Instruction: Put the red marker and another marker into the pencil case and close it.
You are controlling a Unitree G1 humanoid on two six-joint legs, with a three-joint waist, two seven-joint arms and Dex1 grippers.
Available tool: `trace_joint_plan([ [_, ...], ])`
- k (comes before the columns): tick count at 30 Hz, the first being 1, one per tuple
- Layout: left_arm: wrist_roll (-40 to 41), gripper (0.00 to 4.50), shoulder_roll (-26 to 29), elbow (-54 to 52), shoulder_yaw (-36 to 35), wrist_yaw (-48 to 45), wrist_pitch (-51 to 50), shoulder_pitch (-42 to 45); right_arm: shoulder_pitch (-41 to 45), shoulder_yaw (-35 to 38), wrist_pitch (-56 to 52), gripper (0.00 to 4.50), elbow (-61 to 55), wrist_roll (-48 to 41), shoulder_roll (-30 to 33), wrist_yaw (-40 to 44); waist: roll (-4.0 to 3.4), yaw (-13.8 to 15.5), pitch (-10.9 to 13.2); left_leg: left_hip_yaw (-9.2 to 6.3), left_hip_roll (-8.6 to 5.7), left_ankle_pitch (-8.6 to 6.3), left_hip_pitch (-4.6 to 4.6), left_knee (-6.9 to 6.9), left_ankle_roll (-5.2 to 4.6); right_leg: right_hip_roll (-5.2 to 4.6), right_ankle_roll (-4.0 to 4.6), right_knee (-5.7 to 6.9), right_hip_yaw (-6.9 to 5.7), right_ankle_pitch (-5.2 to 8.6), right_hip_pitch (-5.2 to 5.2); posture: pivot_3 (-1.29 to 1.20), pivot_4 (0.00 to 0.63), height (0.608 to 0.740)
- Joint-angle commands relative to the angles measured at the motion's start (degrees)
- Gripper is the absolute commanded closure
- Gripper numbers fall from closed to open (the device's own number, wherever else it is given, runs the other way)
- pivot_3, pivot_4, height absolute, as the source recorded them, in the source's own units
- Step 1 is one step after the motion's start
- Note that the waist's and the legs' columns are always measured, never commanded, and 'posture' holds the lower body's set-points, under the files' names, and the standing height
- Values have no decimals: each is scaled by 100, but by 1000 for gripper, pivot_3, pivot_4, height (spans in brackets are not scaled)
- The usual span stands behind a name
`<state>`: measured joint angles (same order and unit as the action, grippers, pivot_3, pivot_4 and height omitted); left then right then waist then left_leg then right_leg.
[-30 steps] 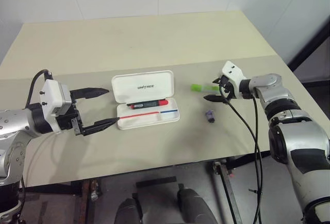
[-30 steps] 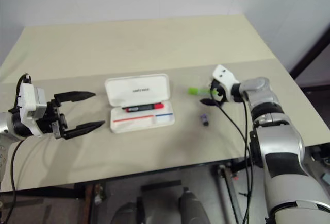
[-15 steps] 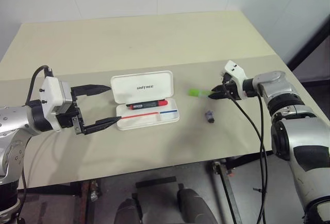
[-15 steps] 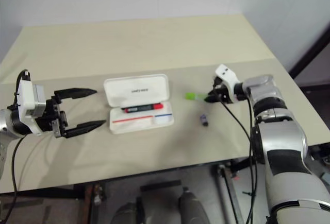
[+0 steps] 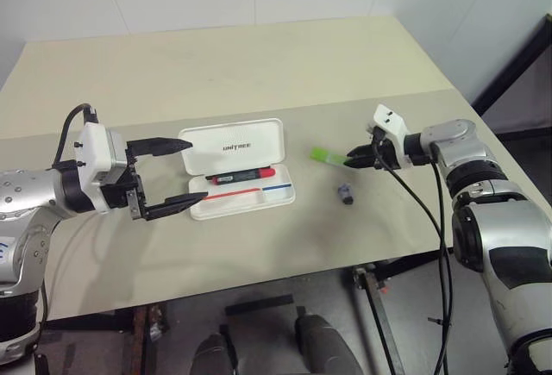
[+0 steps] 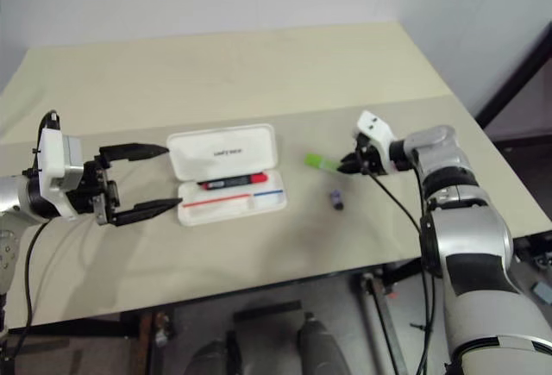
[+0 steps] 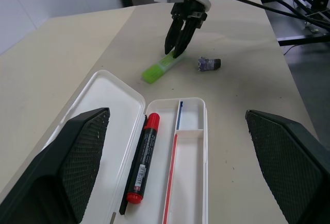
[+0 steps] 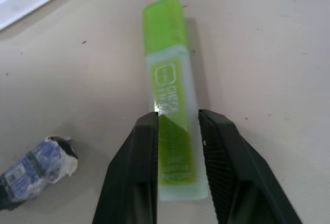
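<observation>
On the near side of the beige bench (image 5: 259,254), the left pincer (image 5: 183,171) was held level with its two black fingers spread wide and nothing between them, just beside the open end of the white hard-shell hinged pencil case (image 5: 240,178). The case lay open, its lid flat behind the tray, and the slim black-barrelled red marker with a red cap (image 5: 244,173) was already lodged in the tray alongside the printed red and blue stripes. A small dark purplish stub (image 5: 346,193) lay loose on the bench, apart from the case. Further right, the short, thick light-green highlighter (image 8: 172,110) lay on the bench, and the right pincer (image 8: 178,131) was seen closed around its paler translucent end, the fingers pressed to both flanks.

The step in hand was judged to be the picking of the second marker. A lift clear of the bench was called for next, then a carry across to the tray, a release beside the red marker, and finally the lid folded shut.
</observation>
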<state>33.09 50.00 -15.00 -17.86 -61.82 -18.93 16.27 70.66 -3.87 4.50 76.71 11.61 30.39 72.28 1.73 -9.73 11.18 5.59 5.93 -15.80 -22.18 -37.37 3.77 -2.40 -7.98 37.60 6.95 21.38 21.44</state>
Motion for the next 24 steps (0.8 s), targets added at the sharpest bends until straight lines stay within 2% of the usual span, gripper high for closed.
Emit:
trace_joint_plan([
  [1, -39, 0, 49, 9, 11, -52, 157, 112, -55, 55, 285, 1926, -58, -45, -12, -119, 0, -6, 0, 0, 0, 0, 0, -2, 0, 0, 0, 0, 0, 0, 0, 0, 150, 740],
  [2, -41, 0, 48, 23, 24, -56, 167, 125, -75, -3, 297, 1576, -49, 15, 2, -93, 0, -6, 0, 0, -1, 0, 0, -3, 0, -1, 0, 1, 0, 0, 0, 0, 150, 740],
  [7, -46, 0, 45, 44, 27, -50, 202, 134, -210, -200, 316, 1576, -27, 220, 26, -178, 0, -6, 0, -1, 0, 1, 0, -5, 2, -1, 0, 6, 0, 0, 0, 0, 150, 740],
  [11, -28, 0, 36, -20, -18, -24, 201, 55, -311, -274, 112, 1576, 12, 315, -13, -661, 0, -5, 0, -4, 0, 1, 0, -18, 2, -1, 0, 11, 0, 0, -6, 0, 150, 740],
  [14, -17, 0, 55, -35, -65, -27, 195, 10, -364, -230, 60, 2137, 6, 229, -37, -709, 0, -1, 0, -9, 0, 0, 12, -42, 1, -1, -11, 11, -1, -7, -33, 0, 150, 740],
  [18, -19, 0, 85, -2, -70, -32, 188, 29, -382, -219, 33, 3393, -12, 197, -47, -731, 6, 7, 4, -14, -7, -2, 79, -58, -12, -2, -31, -26, 1, -39, -133, 0, 150, 740],
  [20, -19, 0, 89, 4, -54, -34, 177, 46, -380, -227, 84, 3406, -32, 196, -51, -755, 6, 14, 4, -28, -11, -7, 108, -55, -27, -3, -33, -60, -6, -56, -181, 0, 150, 740],
  [24, -22, 0, 71, 36, 23, -65, 175, 82, -312, -188, 345, 3406, -97, 145, -66, -921, 7, 11, 5, -30, -14, -14, 103, -53, -48, -13, -31, -81, -14, -74, -188, 0, 150, 740],
])
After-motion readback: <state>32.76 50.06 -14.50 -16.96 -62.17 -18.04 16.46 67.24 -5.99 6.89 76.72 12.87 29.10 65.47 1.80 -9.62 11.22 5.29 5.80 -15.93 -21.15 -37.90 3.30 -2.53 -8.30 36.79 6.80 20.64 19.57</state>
